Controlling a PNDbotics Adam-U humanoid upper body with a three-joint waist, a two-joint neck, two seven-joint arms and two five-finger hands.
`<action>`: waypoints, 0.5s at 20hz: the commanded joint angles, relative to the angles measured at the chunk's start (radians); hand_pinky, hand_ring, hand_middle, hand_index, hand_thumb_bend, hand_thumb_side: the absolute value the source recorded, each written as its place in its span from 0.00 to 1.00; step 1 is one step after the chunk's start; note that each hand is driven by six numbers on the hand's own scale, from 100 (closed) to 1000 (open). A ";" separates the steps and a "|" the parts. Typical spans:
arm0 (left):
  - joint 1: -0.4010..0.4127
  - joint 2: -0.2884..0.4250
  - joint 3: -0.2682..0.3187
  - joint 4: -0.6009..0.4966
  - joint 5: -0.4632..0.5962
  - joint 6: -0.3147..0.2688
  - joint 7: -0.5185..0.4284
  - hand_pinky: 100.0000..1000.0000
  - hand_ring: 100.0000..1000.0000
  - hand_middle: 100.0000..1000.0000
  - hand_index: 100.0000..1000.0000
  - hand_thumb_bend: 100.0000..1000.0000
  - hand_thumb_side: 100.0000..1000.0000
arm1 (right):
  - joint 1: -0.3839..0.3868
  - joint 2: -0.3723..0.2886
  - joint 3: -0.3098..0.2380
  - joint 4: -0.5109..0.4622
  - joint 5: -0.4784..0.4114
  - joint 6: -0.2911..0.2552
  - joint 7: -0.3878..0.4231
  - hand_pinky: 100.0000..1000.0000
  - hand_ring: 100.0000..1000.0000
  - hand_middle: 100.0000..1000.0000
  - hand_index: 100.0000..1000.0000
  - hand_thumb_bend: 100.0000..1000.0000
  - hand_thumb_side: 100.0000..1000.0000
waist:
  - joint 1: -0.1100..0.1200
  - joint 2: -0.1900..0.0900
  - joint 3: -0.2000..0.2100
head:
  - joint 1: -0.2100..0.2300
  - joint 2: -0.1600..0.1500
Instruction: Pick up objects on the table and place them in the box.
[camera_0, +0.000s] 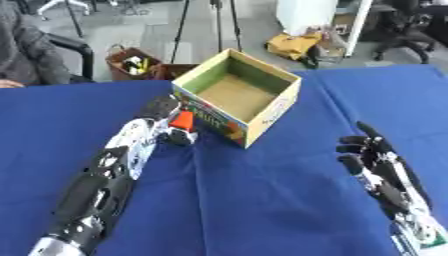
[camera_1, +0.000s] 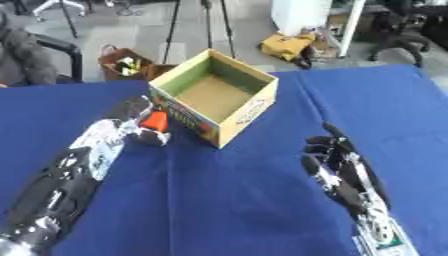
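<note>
An open cardboard box (camera_0: 278, 101) with a green inner wall and printed sides stands on the blue table, empty inside. Just left of its near corner my left hand (camera_0: 168, 121) is curled round a small red-orange object (camera_0: 182, 120), held close to the box's printed side. My right hand (camera_0: 372, 156) rests open over the cloth at the lower right, fingers pointing up, well apart from the box.
The blue tablecloth (camera_0: 262, 200) covers the whole near area. A person's sleeve (camera_0: 26, 50) shows at the far left edge. Beyond the table are a brown bag (camera_0: 131, 62), tripod legs and a yellow bag (camera_0: 293, 45) on the floor.
</note>
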 joint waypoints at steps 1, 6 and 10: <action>-0.034 0.029 0.004 -0.112 0.066 0.015 -0.012 0.02 0.01 0.10 0.52 0.00 0.22 | -0.011 -0.004 -0.005 -0.007 -0.010 -0.003 0.000 0.64 0.69 0.67 1.00 0.58 0.51 | -0.002 -0.018 0.002 | -0.002 -0.001; -0.051 0.012 -0.003 -0.213 0.167 0.064 0.035 0.04 0.03 0.11 0.53 0.00 0.23 | -0.011 -0.003 -0.003 -0.005 -0.012 -0.003 0.002 0.64 0.69 0.67 1.00 0.58 0.52 | -0.001 -0.020 0.001 | 0.003 -0.002; -0.062 -0.051 -0.007 -0.152 0.175 0.093 0.129 0.05 0.04 0.11 0.53 0.00 0.27 | -0.016 -0.001 0.004 -0.006 -0.014 -0.003 0.008 0.64 0.69 0.67 1.00 0.58 0.52 | -0.002 -0.016 -0.013 | 0.015 -0.013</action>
